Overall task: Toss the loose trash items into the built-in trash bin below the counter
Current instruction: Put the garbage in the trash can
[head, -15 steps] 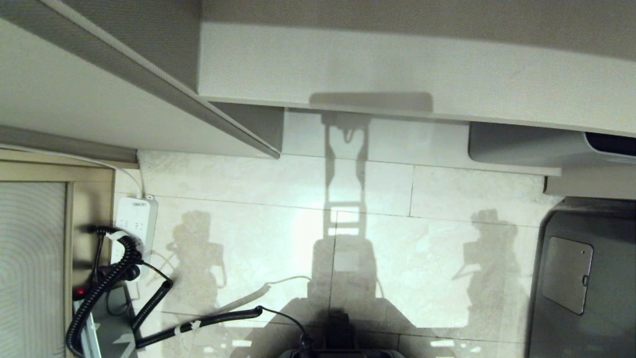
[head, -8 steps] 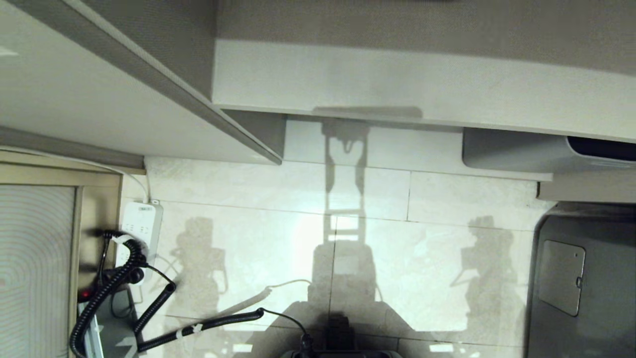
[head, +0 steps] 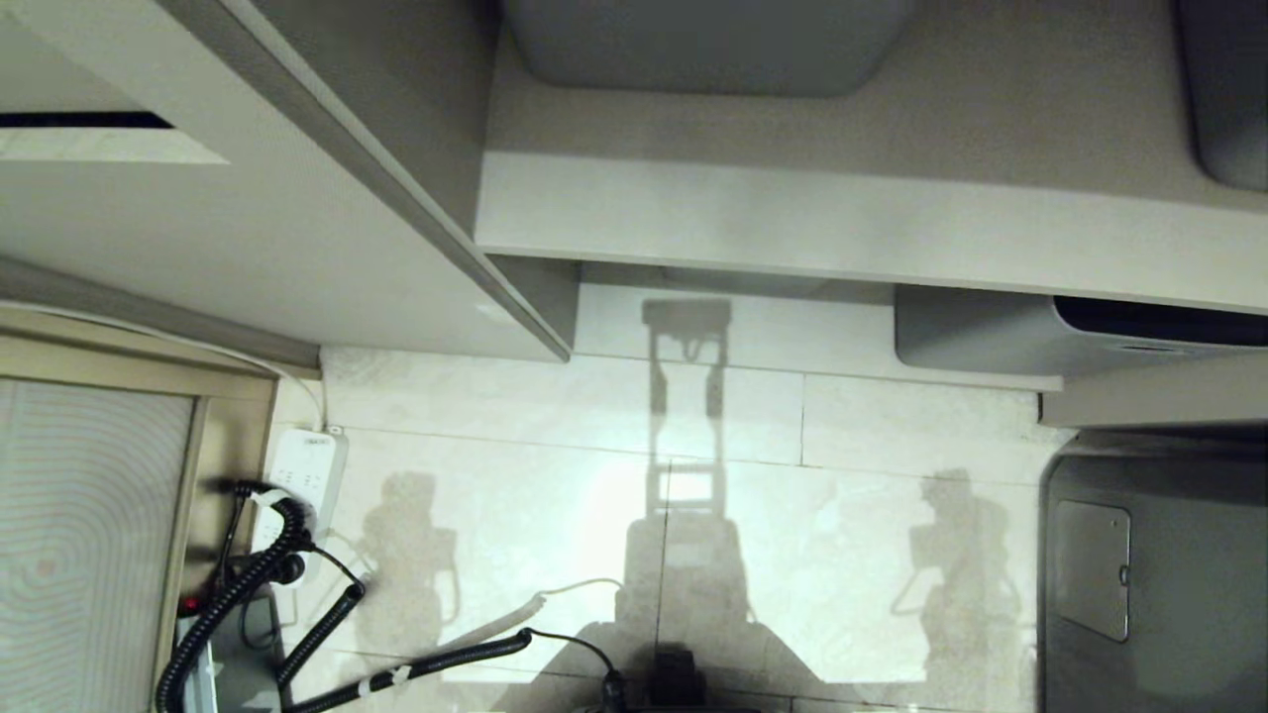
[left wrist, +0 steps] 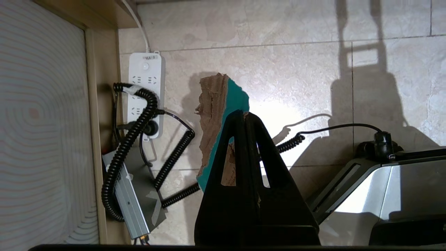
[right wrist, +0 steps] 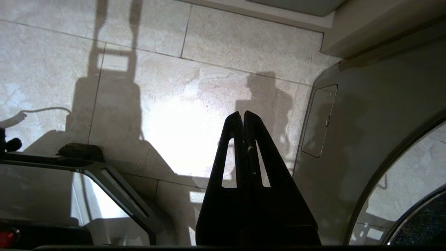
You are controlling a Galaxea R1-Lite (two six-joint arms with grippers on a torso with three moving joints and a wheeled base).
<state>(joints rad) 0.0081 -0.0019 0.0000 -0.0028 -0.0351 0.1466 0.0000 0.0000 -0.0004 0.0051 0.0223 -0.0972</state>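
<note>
Left gripper (left wrist: 244, 115) pinching a torn cardboard scrap (left wrist: 217, 115); right gripper (right wrist: 243, 116) pressed together, empty

Head view: beige cabinet edge (head: 852, 223) above a pale tiled floor (head: 555, 495), white power strip (head: 307, 475) and coiled black cable (head: 238, 584) at left; neither arm visible. Left wrist view: scrap, brown with a teal printed side, stands upright between the closed fingers above the floor, near the power strip. Right wrist view: fingers meet over bare tiles beside a grey rounded appliance (right wrist: 362, 132)

I counted one cardboard scrap (left wrist: 217, 115), one power strip (left wrist: 145, 89), two coiled black cables (left wrist: 127, 146), one thin white cable (head: 515, 606), three grey tubs (head: 703, 45) and two grippers, left (left wrist: 243, 115) and right (right wrist: 243, 116).
</note>
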